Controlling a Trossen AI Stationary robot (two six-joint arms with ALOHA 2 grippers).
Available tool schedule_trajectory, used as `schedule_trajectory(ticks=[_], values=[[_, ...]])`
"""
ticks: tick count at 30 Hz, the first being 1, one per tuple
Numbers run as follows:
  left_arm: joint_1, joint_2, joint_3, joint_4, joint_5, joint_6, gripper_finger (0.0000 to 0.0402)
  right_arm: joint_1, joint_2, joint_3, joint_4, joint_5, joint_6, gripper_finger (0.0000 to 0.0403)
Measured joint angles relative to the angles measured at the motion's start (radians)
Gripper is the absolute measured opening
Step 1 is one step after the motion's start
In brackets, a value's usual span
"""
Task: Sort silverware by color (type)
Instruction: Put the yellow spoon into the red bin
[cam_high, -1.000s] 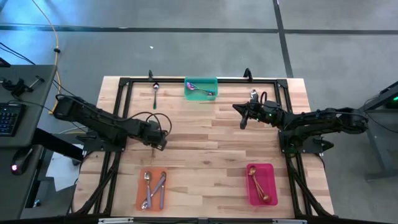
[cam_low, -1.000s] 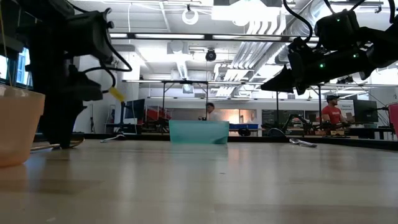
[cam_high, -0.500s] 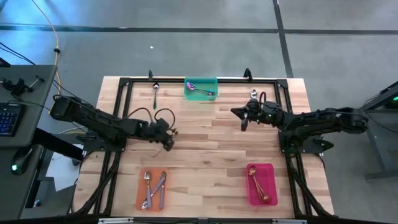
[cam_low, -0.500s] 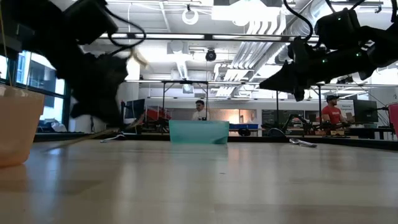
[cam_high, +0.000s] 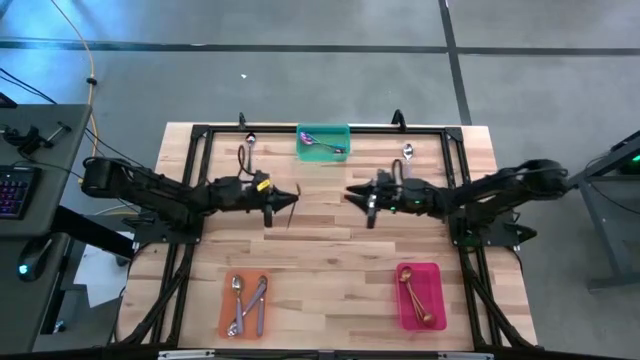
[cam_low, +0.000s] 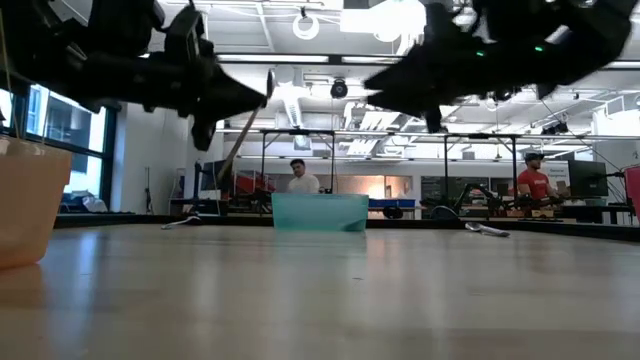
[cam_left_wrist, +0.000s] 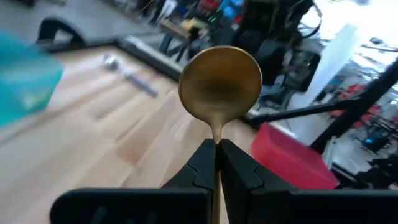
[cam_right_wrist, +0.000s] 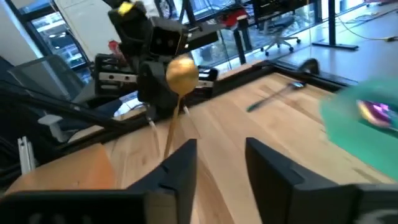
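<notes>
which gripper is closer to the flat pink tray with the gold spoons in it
Right. The right gripper is up-table from the flat pink tray, while the left gripper sits further left across the table's middle.

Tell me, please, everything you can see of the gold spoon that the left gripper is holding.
The gold spoon is small and thin, with a round, shallow bowl and a slim straight handle, metallic with a dull brass sheen. The left gripper is shut on its neck just below the bowl, so nothing else touches it. It hangs in the air above the middle of the wooden table, its handle slanting down beneath the fingers, bowl facing the open right gripper close opposite.
</notes>
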Motion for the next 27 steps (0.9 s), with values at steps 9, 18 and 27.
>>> schedule_trajectory(ticks=[9, 18, 27], values=[[0.023, 0.000, 0.031, 0.142, 0.058, 0.118, 0.0001, 0.003, 0.275, 0.299, -0.004, -0.053, -0.026, 0.0165], [0.024, 0.000, 0.031, 0.216, 0.067, 0.147, 0.0000, -0.022, 0.452, 0.513, -0.044, -0.129, -0.023, 0.0155], [0.024, 0.000, 0.031, 0.220, 0.066, 0.159, 0.0000, -0.023, 0.488, 0.574, -0.069, -0.168, -0.085, 0.0031]])
